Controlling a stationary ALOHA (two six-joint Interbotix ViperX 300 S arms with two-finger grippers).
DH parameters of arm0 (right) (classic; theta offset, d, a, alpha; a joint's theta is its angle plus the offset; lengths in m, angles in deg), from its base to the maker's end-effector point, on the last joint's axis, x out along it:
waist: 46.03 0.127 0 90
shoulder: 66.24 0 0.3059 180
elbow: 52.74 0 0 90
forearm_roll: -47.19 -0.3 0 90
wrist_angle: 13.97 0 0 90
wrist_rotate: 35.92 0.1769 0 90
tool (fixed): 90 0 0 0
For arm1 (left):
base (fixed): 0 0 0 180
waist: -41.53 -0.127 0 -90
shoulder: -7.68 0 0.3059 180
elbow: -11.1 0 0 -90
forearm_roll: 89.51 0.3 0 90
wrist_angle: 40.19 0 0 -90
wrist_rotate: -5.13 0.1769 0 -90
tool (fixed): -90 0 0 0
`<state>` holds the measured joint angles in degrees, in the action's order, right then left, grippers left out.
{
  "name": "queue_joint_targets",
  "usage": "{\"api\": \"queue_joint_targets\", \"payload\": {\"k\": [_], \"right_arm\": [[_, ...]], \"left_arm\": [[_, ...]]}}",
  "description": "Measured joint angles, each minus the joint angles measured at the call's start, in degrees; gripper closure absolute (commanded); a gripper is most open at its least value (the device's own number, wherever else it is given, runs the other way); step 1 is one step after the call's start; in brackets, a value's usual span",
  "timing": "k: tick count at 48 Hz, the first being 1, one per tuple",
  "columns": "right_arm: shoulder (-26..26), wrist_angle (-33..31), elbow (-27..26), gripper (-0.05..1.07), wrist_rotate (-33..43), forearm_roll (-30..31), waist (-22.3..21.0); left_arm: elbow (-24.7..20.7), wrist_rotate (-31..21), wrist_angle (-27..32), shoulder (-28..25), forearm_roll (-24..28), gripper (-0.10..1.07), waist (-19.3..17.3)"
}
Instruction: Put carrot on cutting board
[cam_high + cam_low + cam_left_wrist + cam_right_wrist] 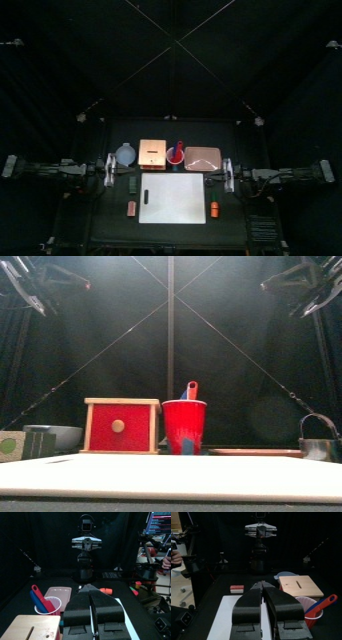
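The carrot (214,209) is a small bright orange stick lying on the table just off the right edge of the white cutting board (175,199), near its front corner. It also shows in the left wrist view (105,590), beyond the board (124,614). My left gripper (110,170) hovers off the board's back left corner with its jaws shut and empty. My right gripper (229,175) hovers off the back right corner, also shut and empty. The board fills the foreground of the front view (171,476). The carrot is hidden in the right wrist view.
Behind the board stand a copper-orange wooden box (152,153), a red cup (177,153) with a utensil in it, a pinkish-tan square (202,158) and a grey-blue dish (124,154). A red-and-white block (131,207) and a dark green block lie left of the board. A person's hand (165,560) shows outside the pen.
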<state>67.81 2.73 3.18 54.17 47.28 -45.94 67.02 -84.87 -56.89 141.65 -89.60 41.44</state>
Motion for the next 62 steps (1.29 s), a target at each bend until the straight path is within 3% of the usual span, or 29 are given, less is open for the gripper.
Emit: {"api": "queue_joint_targets", "payload": {"k": [5, 9, 18, 25, 36, 43, 49, 62], "right_arm": [[-0.8, -1.6, 1.3, 0.96, 0.9, -0.4, 0.1], [-2.1, -7.1, 1.8, 0.92, 3.1, -2.5, 0.4], [-6.1, -32.9, -0.9, 0.91, 13.4, -12.1, 0.8], [-8.3, -51.7, -4.9, 0.91, 23.3, -15.7, 0.9], [-9.2, -70.6, -8.3, 0.90, 48.6, -16.7, 1.0], [-9.3, -73.8, -8.2, 0.89, 65.7, -16.0, 3.2], [-9.7, -72.9, -7.6, 0.79, 76.3, -13.3, 8.0], [-15.5, -64.0, -7.1, 0.24, 96.5, -6.9, 19.2]], "left_arm": [[2.1, -0.4, 0.1, -0.6, -1.1, 1.00, -1.5], [2.3, -0.4, 0.1, -1.2, -2.1, 0.99, -2.1], [2.3, -0.4, 0.1, -1.4, -3.4, 0.98, -2.4], [2.5, -0.4, 0.1, -1.7, -4.7, 0.98, -2.5], [3.1, -0.3, 0.1, -2.0, -7.2, 0.98, -3.5], [4.4, -0.4, 0.2, -2.0, -8.3, 0.98, -4.7], [4.7, -0.4, 0.2, -2.0, -9.0, 0.98, -6.4], [4.8, -0.1, 0.3, -2.0, -9.0, 0.98, -8.3]]}}
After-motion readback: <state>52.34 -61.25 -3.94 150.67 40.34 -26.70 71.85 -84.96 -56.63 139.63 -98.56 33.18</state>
